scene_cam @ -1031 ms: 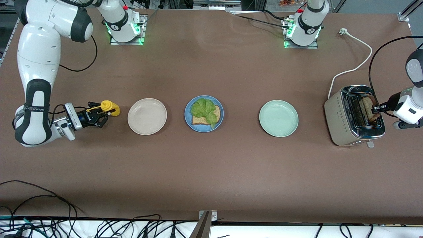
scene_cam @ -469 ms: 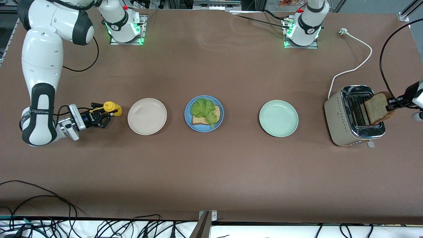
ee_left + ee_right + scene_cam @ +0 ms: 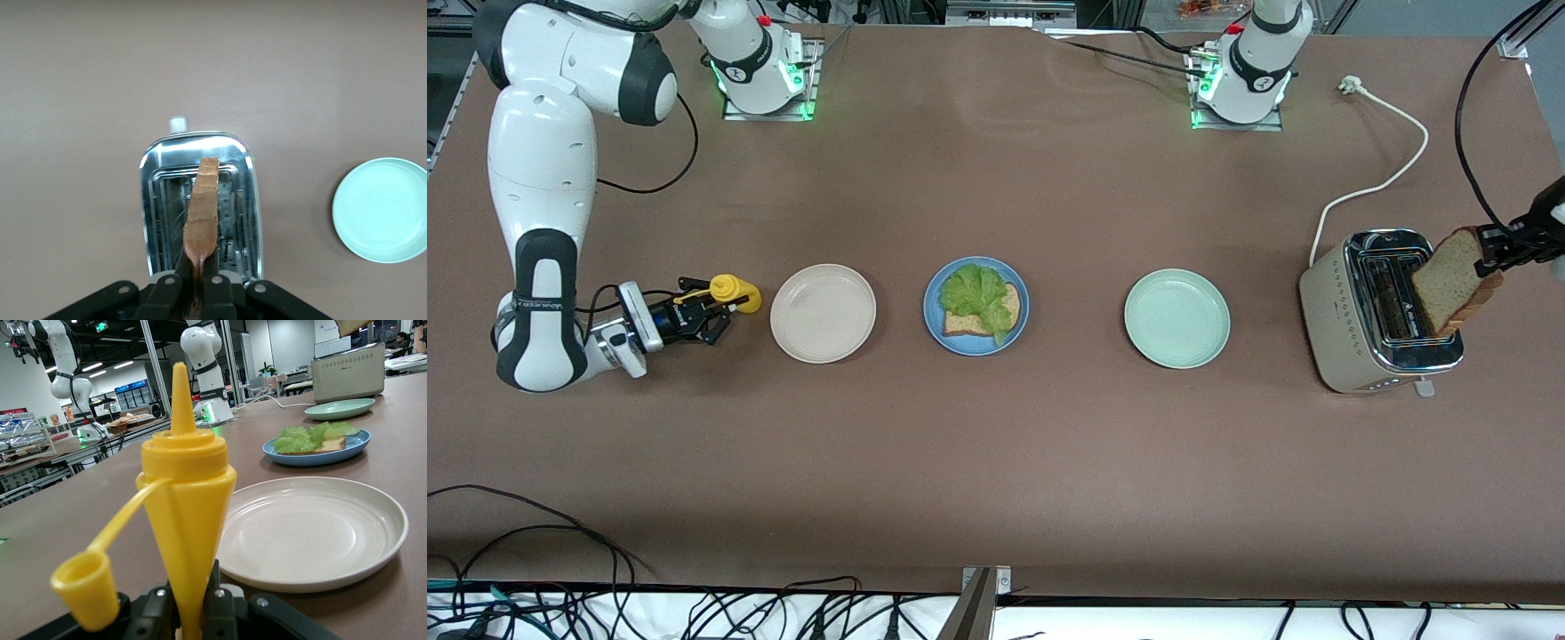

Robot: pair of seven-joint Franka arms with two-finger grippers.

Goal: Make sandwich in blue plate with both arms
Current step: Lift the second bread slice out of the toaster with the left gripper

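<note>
Now left gripper point(image 3: 193, 283) clamped on toast slice point(image 3: 1451, 281) over toaster point(image 3: 1369, 311); right gripper point(image 3: 704, 313) pinching mustard bottle point(image 3: 734, 290).

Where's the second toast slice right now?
The toast slice hangs over the toaster, clamped in the left gripper, at the left arm's end of the table.

Front view: counter point(image 3: 996, 462) seen whole, from high up, facing the arm bases. Left wrist view: aimed straight down, close over the toaster point(image 3: 200, 200). Right wrist view: set low, level along the counter. Pale green plate point(image 3: 340, 408) is shared by all three.
</note>
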